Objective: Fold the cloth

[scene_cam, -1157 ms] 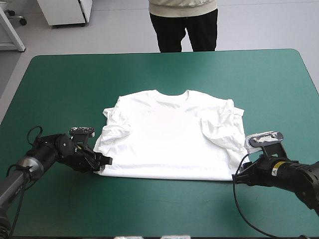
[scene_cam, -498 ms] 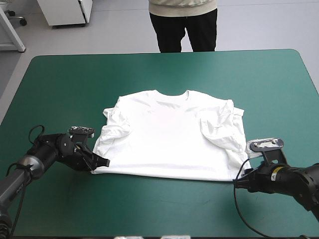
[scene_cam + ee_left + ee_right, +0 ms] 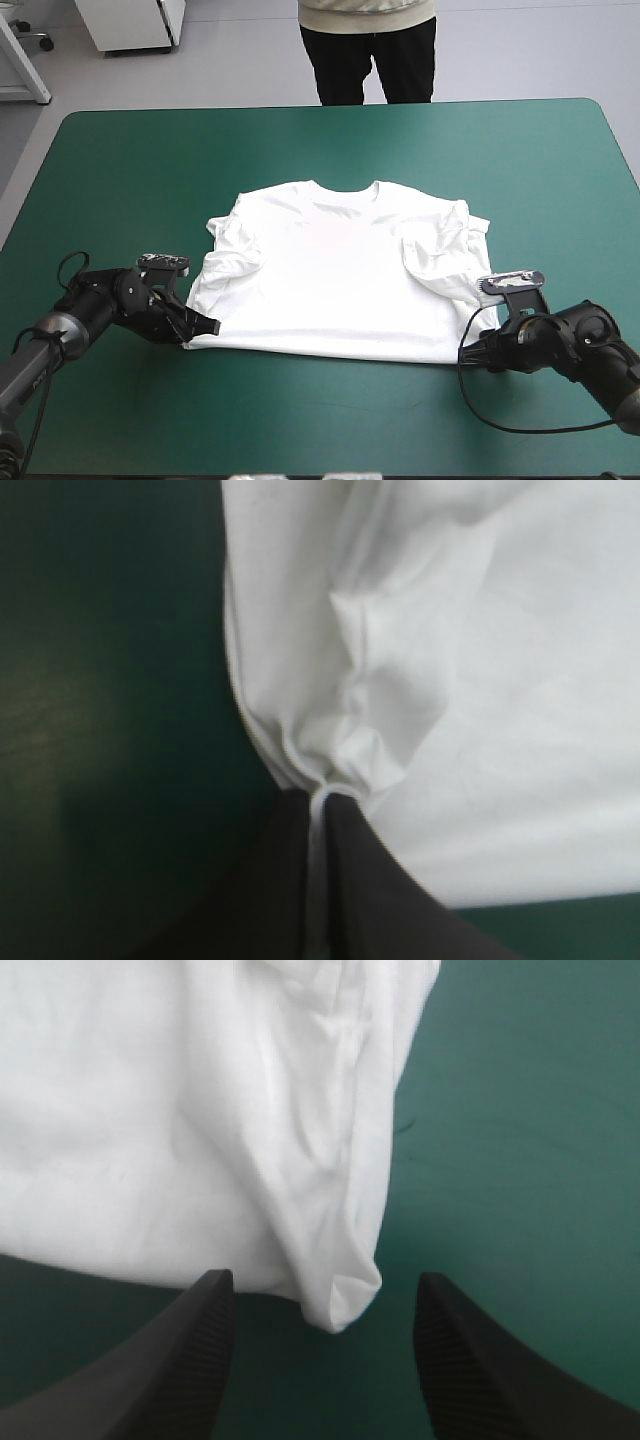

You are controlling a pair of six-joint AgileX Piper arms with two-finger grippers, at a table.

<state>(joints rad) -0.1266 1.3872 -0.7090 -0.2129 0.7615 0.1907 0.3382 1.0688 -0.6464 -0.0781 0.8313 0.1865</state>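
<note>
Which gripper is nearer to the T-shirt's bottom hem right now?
Left. The left gripper is shut on the T-shirt at its near corner. The right gripper is open, straddling the other near corner without gripping it.

Black jointed arms, broad black fingers with ribbed inner faces

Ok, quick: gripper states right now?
Left gripper: shut on the T-shirt hem corner.
Right gripper: open, T-shirt corner between its jaws, not yet gripped.
</note>
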